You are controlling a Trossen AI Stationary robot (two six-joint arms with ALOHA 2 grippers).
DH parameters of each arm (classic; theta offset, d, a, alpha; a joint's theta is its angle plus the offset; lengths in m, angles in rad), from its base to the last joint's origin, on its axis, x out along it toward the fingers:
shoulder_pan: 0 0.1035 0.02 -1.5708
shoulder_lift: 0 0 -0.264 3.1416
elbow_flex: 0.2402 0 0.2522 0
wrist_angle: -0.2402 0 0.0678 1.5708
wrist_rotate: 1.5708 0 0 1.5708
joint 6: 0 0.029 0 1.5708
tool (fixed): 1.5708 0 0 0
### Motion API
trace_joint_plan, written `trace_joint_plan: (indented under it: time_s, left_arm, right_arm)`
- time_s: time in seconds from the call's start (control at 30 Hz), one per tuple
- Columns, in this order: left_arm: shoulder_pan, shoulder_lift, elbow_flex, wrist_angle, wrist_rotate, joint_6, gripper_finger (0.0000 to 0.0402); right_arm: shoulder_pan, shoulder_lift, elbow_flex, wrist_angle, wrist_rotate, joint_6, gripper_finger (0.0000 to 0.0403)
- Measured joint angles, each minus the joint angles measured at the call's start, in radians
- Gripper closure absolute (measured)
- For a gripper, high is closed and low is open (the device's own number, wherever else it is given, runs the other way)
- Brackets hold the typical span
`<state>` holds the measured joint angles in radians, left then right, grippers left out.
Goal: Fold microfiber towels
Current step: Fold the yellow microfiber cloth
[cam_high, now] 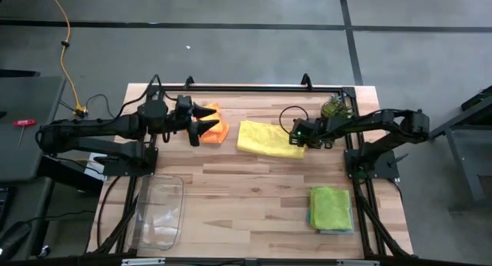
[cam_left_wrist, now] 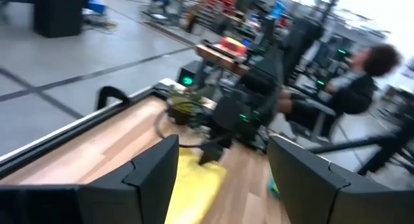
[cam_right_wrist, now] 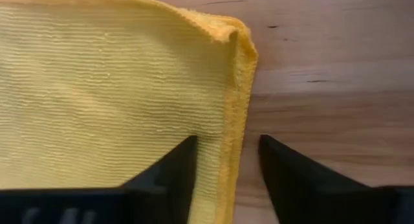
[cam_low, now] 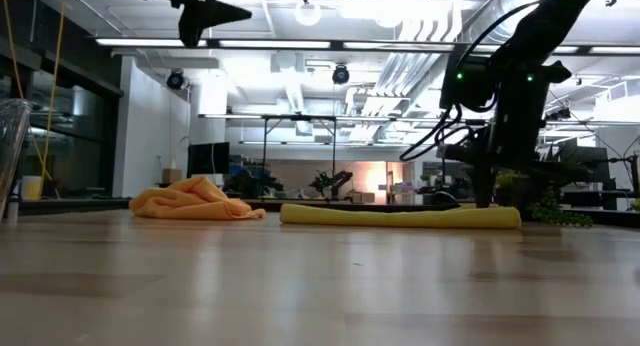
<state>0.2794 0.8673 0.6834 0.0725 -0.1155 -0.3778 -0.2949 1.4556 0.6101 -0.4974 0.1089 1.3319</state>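
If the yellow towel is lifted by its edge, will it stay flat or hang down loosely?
It will probably droop. The yellow towel lies folded flat with a soft curled corner, and the orange towel nearby has slumped into a heap, so this cloth looks limp. Its ribbed pile suggests decent grip. The right end effector straddles only the towel's edge, so the layers may peel apart when lifted.

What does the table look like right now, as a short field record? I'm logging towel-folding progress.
yellow towel: flat, mid-table
orange towel: crumpled, under the left hand
folded stack: lime green on top, right front
right hand: fingers straddling the yellow towel's edge
left hand: open, raised above the orange towel
clear tray: left front
plant: back right
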Motion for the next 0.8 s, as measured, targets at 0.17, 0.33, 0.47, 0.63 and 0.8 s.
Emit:
trace_joint_plan:
  time_s: [0.17,0.33,0.47,0.63,0.8]
  left_arm:
    - [0.000,0.000,0.000,-0.001,-0.054,-0.013,0.0174]
    - [0.000,0.000,0.000,-0.001,-0.054,0.001,0.0174]
    - [0.001,0.000,0.000,-0.001,-0.067,0.011,0.0174]
    - [0.001,0.000,0.000,-0.001,-0.075,0.014,0.0174]
    - [0.001,0.000,0.000,-0.001,-0.077,0.014,0.0174]
  right_arm:
    - [0.027,0.002,-0.001,-0.042,0.032,0.015,0.0351]
    - [0.049,-0.013,-0.001,-0.118,0.051,0.011,0.0393]
    - [0.049,-0.065,-0.005,-0.223,0.023,-0.042,0.0399]
    - [0.038,-0.192,-0.007,-0.382,0.045,-0.054,0.0401]
    - [0.038,-0.325,-0.006,-0.452,0.061,-0.050,0.0402]
